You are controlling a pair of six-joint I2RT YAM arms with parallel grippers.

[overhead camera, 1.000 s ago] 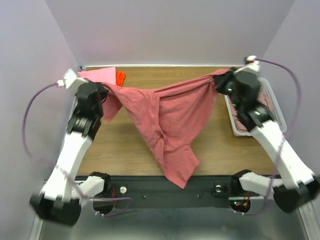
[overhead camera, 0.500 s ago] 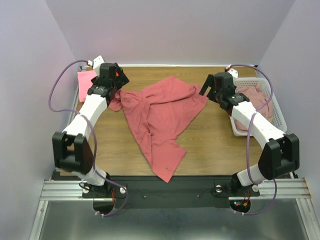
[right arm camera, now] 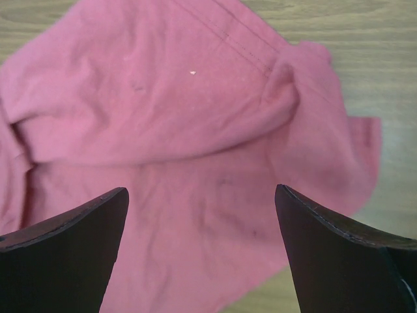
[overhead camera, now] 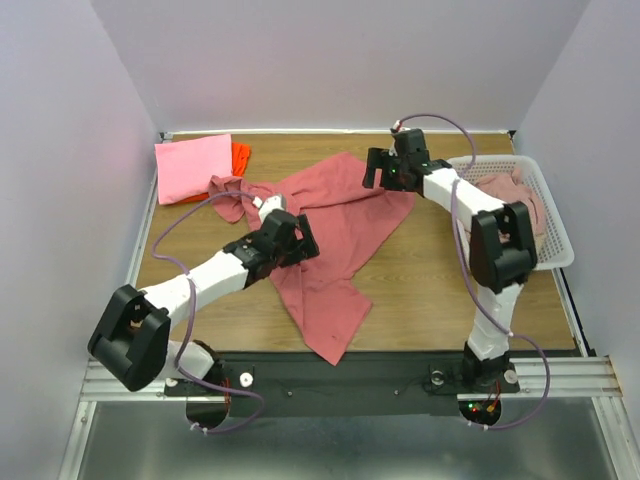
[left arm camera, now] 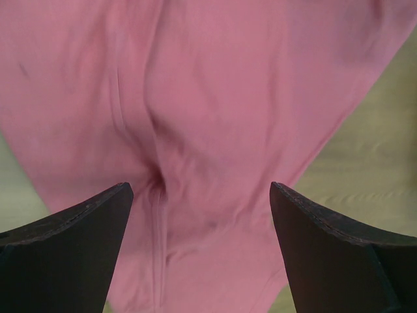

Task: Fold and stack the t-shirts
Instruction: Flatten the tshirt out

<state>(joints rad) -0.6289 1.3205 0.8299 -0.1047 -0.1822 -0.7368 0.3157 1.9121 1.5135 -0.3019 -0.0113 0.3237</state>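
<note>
A large dusty rose-red t-shirt [overhead camera: 345, 215] lies rumpled across the middle of the wooden table, one end trailing to the front edge. My left gripper [overhead camera: 303, 242] hovers open over its left half; in the left wrist view the cloth [left arm camera: 208, 111] fills the space below the left gripper [left arm camera: 201, 189], nothing between its fingers. My right gripper [overhead camera: 377, 170] stands open over the shirt's far right corner; the right wrist view shows the right gripper [right arm camera: 201, 190] above a hemmed fold [right arm camera: 195, 117]. A folded bright pink t-shirt [overhead camera: 193, 168] lies at the back left on an orange-red one [overhead camera: 241, 155].
A white mesh basket [overhead camera: 556, 232] at the right edge holds paler pink t-shirts [overhead camera: 508, 192]. Bare wood [overhead camera: 440, 280] shows right of the rose shirt and at the front left [overhead camera: 215, 320]. Walls close in on three sides.
Both grippers have opened and let go of the rose shirt, which has dropped flat onto the table. The left arm has swung down to the shirt's middle; the right has moved left.
</note>
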